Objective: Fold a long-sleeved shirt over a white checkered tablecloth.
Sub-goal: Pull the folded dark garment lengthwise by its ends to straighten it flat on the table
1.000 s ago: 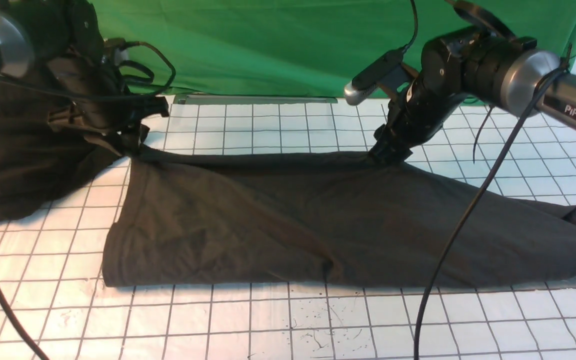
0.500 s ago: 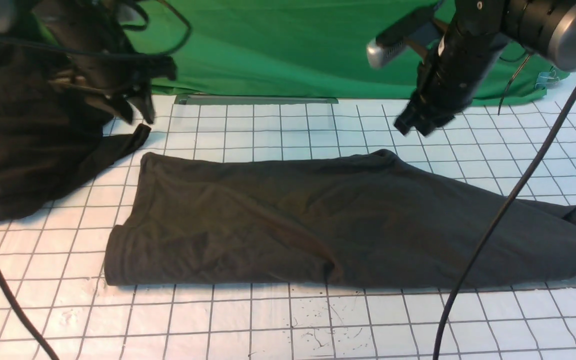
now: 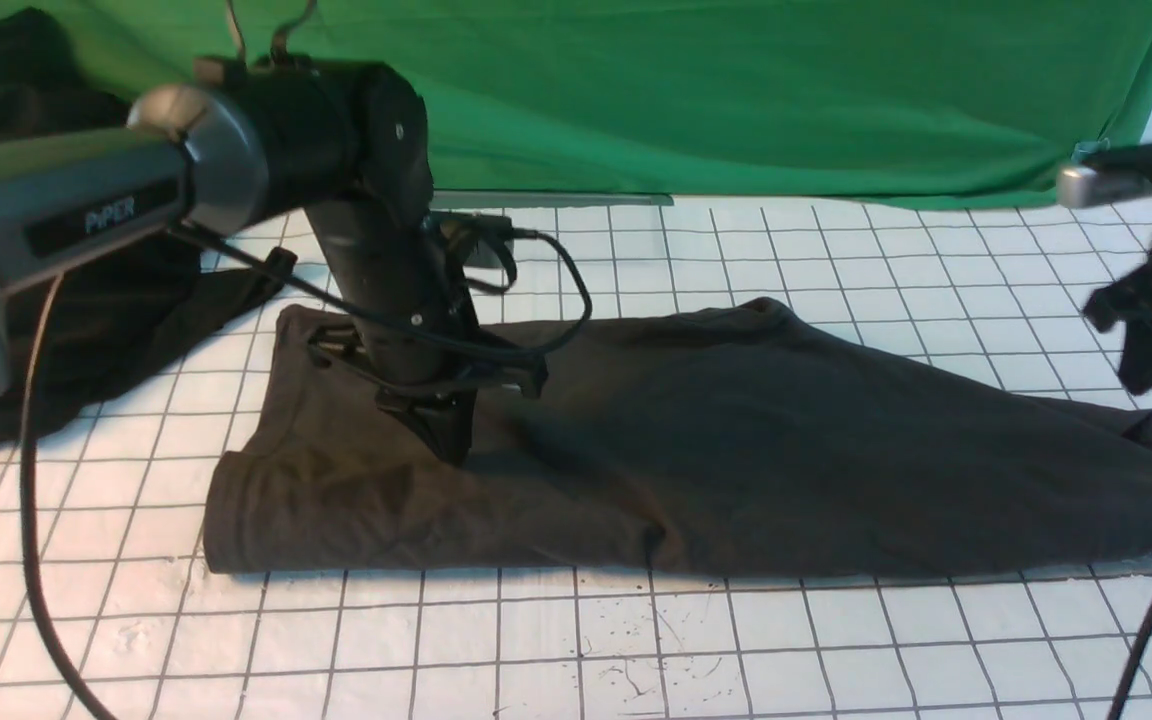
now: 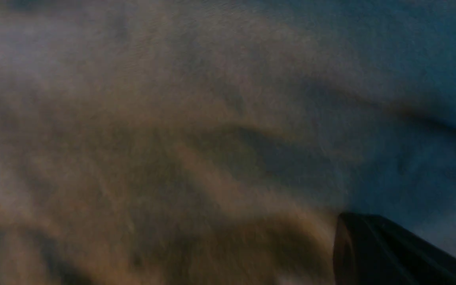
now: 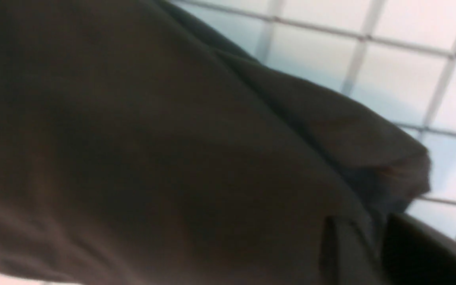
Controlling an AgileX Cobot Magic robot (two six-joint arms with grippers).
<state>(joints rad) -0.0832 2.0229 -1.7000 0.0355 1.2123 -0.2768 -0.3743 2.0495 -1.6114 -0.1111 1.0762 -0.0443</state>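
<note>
The dark brown-black long-sleeved shirt (image 3: 736, 450) lies folded lengthwise on the white checkered tablecloth (image 3: 586, 650). The left pincer (image 3: 451, 445), pressed together, points down at its left part. The right pincer (image 3: 1148, 370) hangs blurred near its right end; it is slightly open.

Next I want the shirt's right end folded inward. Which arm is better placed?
Likely right: the right end effector hovers beside the right end of the shirt; the left end effector points down near the other end.

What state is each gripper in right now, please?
Left gripper: jaws closed, tips down at the long-sleeved shirt; whether cloth is pinched cannot be told.
Right gripper: clear of the shirt, blurred; slightly open.
</note>
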